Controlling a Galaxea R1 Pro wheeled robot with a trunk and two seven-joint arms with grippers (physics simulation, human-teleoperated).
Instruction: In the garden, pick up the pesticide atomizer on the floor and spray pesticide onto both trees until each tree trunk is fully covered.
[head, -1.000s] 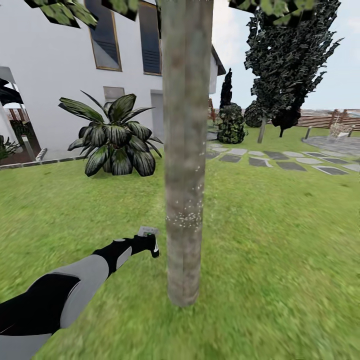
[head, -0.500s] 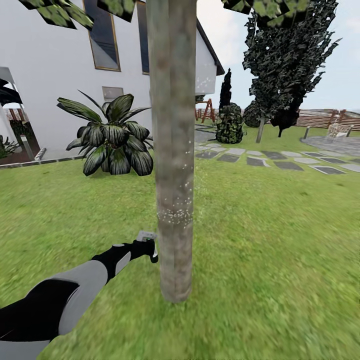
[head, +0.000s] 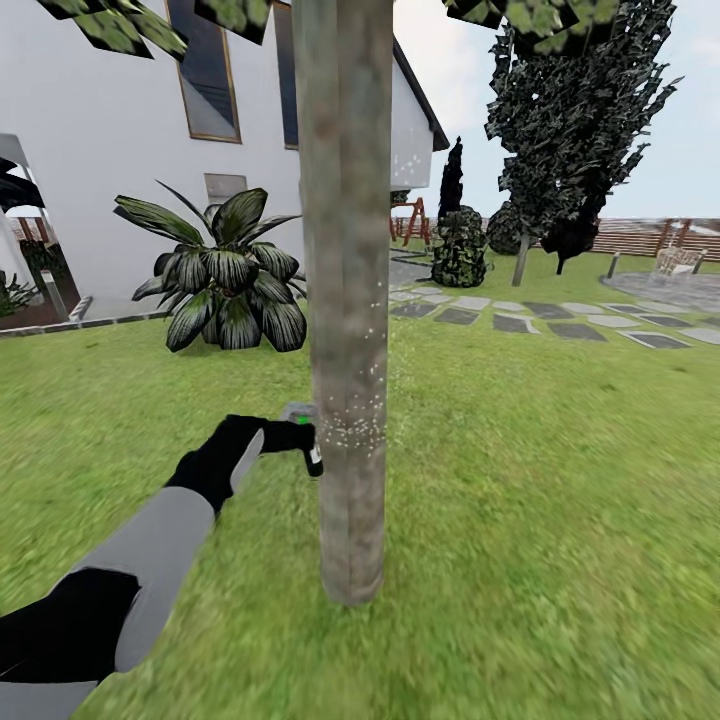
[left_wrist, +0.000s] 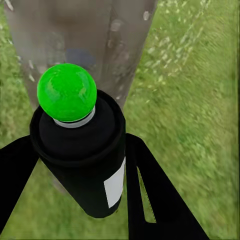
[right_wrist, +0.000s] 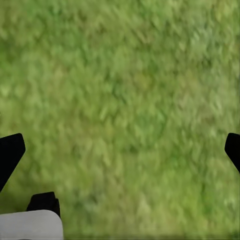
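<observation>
Across the lawn (head: 560, 480): white house (head: 110, 150), broad-leaved plant (head: 225, 270), stepping stones (head: 540, 318), slat fence (head: 640, 238). Tree trunk (head: 345, 300), upright, flecked white at mid-height. Left gripper (head: 300, 440) clamps the pesticide atomizer (left_wrist: 85, 150) just beside the trunk; the left wrist view shows its top green. Right gripper (right_wrist: 120, 150) spread wide over grass.

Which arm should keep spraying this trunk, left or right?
Left. The left gripper is shut on the pesticide atomizer, nozzle facing the tree trunk close ahead. The right gripper is open, over grass.
</observation>
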